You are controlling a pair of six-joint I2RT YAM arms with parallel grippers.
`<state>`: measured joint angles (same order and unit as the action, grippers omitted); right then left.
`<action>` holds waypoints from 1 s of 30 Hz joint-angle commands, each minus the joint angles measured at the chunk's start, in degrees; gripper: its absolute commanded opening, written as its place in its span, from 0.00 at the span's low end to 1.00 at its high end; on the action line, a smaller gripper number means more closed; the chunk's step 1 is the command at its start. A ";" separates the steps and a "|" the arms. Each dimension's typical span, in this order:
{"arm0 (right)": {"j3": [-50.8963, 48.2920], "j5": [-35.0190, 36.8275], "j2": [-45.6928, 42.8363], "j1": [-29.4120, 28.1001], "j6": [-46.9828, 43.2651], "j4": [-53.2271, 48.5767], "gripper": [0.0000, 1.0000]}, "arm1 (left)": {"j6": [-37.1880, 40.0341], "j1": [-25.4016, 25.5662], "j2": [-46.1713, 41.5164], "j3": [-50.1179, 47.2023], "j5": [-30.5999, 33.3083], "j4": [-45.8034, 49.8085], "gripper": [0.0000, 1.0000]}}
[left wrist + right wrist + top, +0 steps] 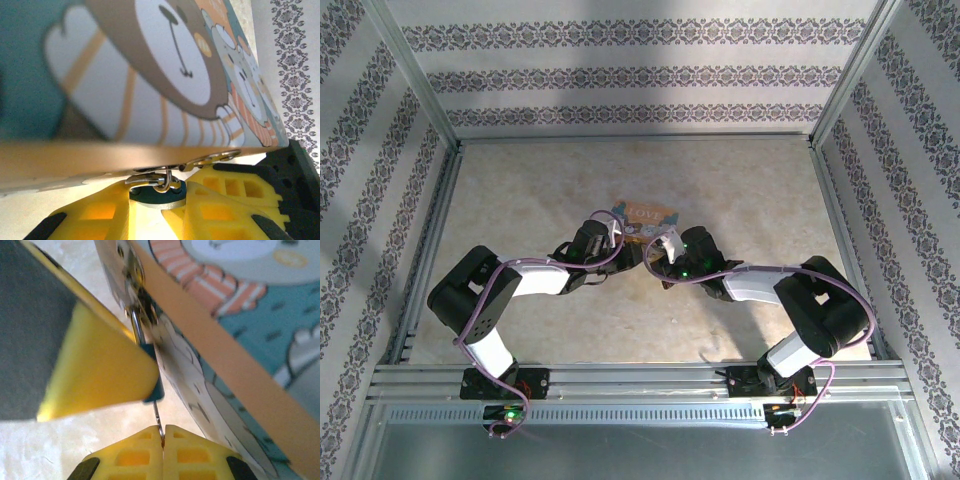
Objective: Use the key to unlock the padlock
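While the box (165, 65) blocks much of both wrist views, left pincer (159, 201) clamps the half-hidden padlock (150, 199); right pincer (162, 446), closed, pinches the thin key (157, 419).

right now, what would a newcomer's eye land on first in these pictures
The bright cartoon box lettered LOVE, mid-table, draws the eye first. At its hasp hangs the small teal padlock, clamped in the left end effector. The right end effector pinches the thin key just below it in the right wrist view.
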<state>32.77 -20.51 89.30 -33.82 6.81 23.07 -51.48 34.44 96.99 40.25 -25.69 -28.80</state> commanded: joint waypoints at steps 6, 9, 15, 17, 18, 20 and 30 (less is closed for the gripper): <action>3.17 -4.38 -3.33 2.21 -2.16 6.67 0.00 | 0.42 1.51 -1.12 1.06 -6.12 0.86 0.24; 3.21 -4.80 -3.72 2.61 -1.98 6.55 0.00 | 0.24 1.51 -0.98 1.23 -6.29 0.76 0.24; 3.33 -6.02 -3.92 2.89 -0.16 8.45 0.00 | 0.09 1.51 -0.41 1.41 -6.46 0.51 0.24; 3.60 -6.12 -3.91 2.89 0.24 8.98 0.00 | -0.28 1.51 0.07 1.27 -6.65 -0.05 0.24; 3.76 -6.03 -3.94 2.89 0.39 9.39 0.00 | -0.59 1.51 0.34 1.19 -6.88 -0.45 0.24; 4.34 -6.18 -3.88 2.89 0.80 9.86 0.00 | -1.03 1.51 0.87 1.10 -7.17 -0.98 0.24; 7.20 -7.43 -3.51 2.71 3.79 14.79 0.00 | -2.88 1.77 2.79 1.23 -8.12 -3.34 0.24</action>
<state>34.39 -25.04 88.01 -31.09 9.08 22.94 -53.89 34.37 97.84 41.19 -26.72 -32.58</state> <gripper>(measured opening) 0.051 0.246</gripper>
